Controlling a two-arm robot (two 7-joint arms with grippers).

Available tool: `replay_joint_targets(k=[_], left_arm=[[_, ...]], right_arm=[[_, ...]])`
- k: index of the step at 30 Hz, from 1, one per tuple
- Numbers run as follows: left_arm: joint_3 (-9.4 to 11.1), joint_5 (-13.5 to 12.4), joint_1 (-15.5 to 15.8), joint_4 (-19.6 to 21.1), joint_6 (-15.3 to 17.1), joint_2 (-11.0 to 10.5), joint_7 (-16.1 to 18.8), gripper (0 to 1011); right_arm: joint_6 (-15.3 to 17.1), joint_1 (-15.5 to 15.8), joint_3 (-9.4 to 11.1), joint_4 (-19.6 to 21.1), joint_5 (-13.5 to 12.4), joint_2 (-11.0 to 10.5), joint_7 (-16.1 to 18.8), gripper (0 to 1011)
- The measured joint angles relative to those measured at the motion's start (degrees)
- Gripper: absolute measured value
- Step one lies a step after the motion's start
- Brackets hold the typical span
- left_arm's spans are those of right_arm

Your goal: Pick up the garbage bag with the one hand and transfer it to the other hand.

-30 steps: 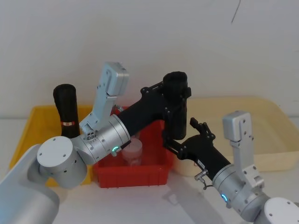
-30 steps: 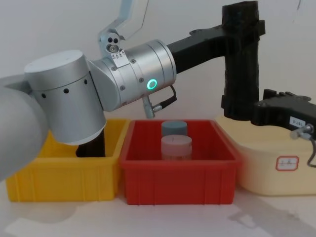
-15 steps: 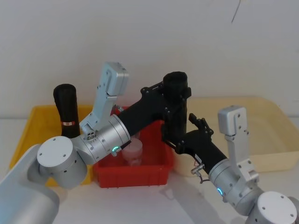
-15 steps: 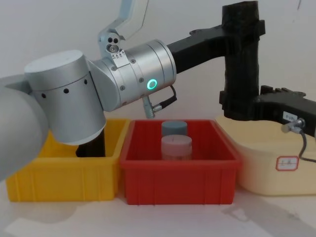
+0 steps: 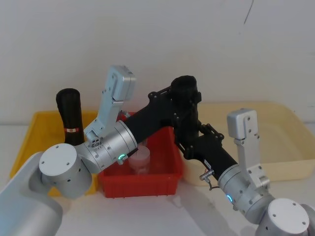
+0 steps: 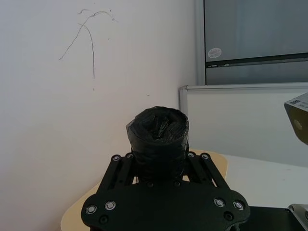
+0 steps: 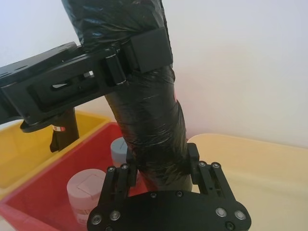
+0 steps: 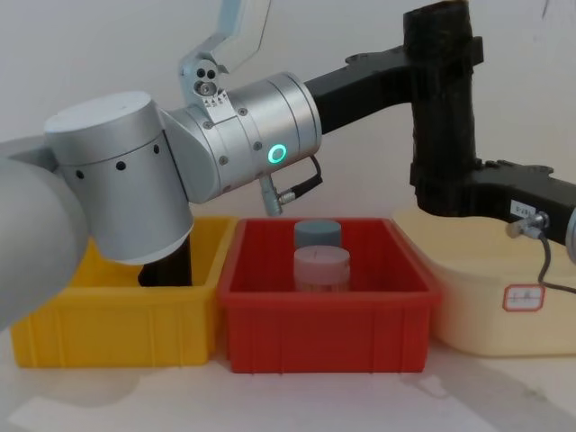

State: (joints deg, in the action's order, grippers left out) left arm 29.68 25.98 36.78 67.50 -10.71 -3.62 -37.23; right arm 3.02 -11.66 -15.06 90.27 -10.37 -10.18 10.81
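The garbage bag (image 5: 186,105) (image 8: 441,108) is a plain black crinkled roll, held upright in the air above the gap between the red bin and the cream tray. My left gripper (image 5: 185,98) (image 8: 441,56) (image 6: 159,161) is shut on its upper part, with the roll's top end poking out past the fingers. My right gripper (image 5: 190,142) (image 8: 443,193) (image 7: 161,166) has come in low from the right. It is closing, one finger on each side of the bag's (image 7: 149,120) lower end and close against it.
A yellow bin (image 5: 29,132) on the left holds a taller black roll with a red-and-white label (image 5: 70,115). The red bin (image 8: 324,333) in the middle holds a pink-lidded jar (image 8: 321,265) and a grey-lidded jar (image 8: 317,232). A cream tray (image 5: 275,123) lies on the right.
My right gripper has moved slightly to the left until its fingers straddle the bag's lower end. The left gripper and the bag have stayed in place.
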Motion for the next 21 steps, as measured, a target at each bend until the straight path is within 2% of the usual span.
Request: replay_joint_targets(k=[9, 21], left_arm=[[0.0, 0.0, 0.0, 0.0, 0.0, 0.0, 0.0, 430], [0.0, 0.0, 0.0, 0.0, 0.0, 0.0, 0.0, 797]], right_arm=[[0.7, -0.1, 0.6, 0.0, 0.2, 0.5, 0.0, 596], [1.7, -0.2, 1.5, 0.2, -0.1, 1.1, 0.0, 589]])
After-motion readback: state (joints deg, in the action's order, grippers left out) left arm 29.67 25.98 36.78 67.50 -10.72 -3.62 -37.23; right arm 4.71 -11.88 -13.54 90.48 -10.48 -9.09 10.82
